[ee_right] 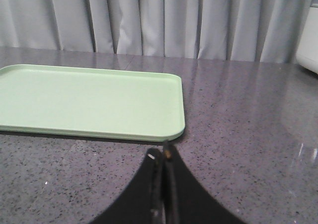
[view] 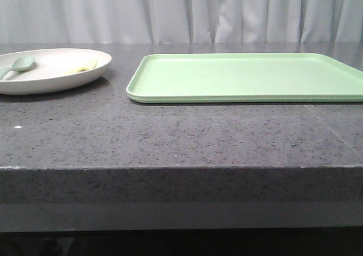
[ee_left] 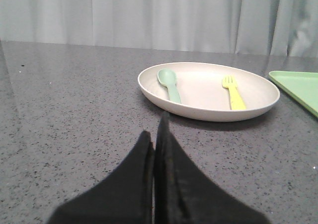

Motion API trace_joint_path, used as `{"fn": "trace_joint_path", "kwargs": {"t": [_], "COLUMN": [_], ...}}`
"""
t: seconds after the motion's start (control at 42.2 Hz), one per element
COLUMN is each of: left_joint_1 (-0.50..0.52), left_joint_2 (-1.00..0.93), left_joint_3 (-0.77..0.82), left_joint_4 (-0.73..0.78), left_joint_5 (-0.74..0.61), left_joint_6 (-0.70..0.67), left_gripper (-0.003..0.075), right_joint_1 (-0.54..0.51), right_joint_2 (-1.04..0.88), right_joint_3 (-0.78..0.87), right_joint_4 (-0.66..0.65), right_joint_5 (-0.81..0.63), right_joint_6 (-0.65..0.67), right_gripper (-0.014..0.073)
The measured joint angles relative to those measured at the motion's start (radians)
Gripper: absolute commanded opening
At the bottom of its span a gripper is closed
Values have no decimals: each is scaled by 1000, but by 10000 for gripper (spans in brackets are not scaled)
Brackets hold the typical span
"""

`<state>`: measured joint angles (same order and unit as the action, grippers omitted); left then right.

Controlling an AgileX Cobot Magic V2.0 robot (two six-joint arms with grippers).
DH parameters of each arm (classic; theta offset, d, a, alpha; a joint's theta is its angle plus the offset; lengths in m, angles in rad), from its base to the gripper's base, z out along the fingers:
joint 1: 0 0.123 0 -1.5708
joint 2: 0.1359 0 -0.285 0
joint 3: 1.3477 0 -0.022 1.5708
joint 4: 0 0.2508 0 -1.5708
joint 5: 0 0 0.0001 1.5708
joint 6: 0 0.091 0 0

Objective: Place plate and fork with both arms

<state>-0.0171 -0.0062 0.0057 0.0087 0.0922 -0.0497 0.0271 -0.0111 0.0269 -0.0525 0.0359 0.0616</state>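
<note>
Front view: plate (view: 51,77) sits at the left edge of the frame on the dark speckled table (view: 181,137), partly cut off by the frame border. Fork (view: 82,67) lies inside the plate toward its right side; a grey-green spoon (view: 20,64) lies inside toward its left. Fork and spoon are apart, not touching. The light green tray (view: 244,77) fills the centre-right of the frame, just right of the plate with a narrow strip of bare table between them. Nothing lies on the tray. Pale curtain (view: 181,12) runs across the top of the frame.

Neither arm shows in the front view.

Left wrist view: left end effector (ee_left: 156,129) at bottom centre, fingers pressed together, nothing between them, holding nothing. It sits low over the table, near the plate (ee_left: 208,112) but clear of its rim. Spoon (ee_left: 170,84) and fork (ee_left: 233,92) both lie flat in the plate, handles toward the camera. Tray corner (ee_left: 298,87) pokes in at the right edge.

Right wrist view: right end effector (ee_right: 163,157) at bottom centre, fingers closed against each other, empty. Tips are just short of the tray (ee_right: 89,100) corner, which occupies the left-centre of the frame.
</note>
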Motion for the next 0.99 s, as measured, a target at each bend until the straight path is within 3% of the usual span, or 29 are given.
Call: {"fn": "trace_joint_path", "kwargs": {"t": [0.758,0.994], "left_joint_1": [0,0], "left_joint_2": [0,0], "left_joint_3": [0,-2], "left_joint_4": [0,0], "left_joint_5": [0,-92], "left_joint_6": [0,0], "left_gripper": [-18,-18], "right_joint_1": [0,0], "right_joint_2": [0,0], "right_joint_3": [0,0], "right_joint_4": [0,0], "right_joint_5": [0,-25], "right_joint_6": [0,0], "right_gripper": [-63,-63]}}
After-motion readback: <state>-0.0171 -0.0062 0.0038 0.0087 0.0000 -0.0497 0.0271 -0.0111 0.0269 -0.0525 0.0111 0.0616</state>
